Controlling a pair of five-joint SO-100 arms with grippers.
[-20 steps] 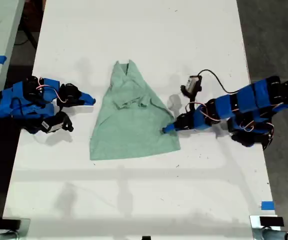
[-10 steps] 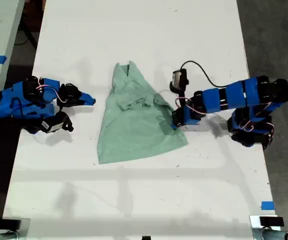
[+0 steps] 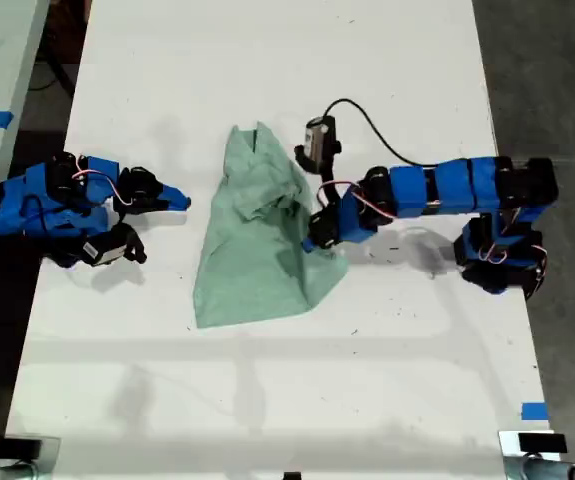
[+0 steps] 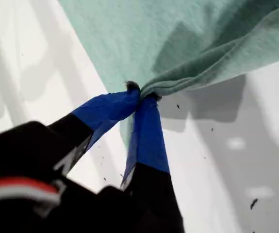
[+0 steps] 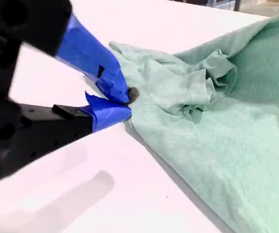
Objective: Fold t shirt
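Right now my first end effector (image 4: 141,96) is pinched tight on the t shirt (image 3: 252,235) edge, lifting it over the shirt's middle on the counter (image 3: 267,70), while my second end effector (image 5: 124,104) waits closed beside the shirt's other edge.

T shirt (image 3: 257,240) on table (image 3: 267,400) centre, betw. two arms in exterior view.

Light was bright and even from overhead, and the white surface (image 3: 267,380) looked nearly washed out in the exterior view. Soft grey shadows lay just beside each arm. In the first wrist view the dark body behind my first hand (image 4: 140,95) was blurred, while the t shirt (image 4: 178,43) cast a broad shadow beneath it. Near my second hand (image 5: 124,103) the foreground was out of focus.
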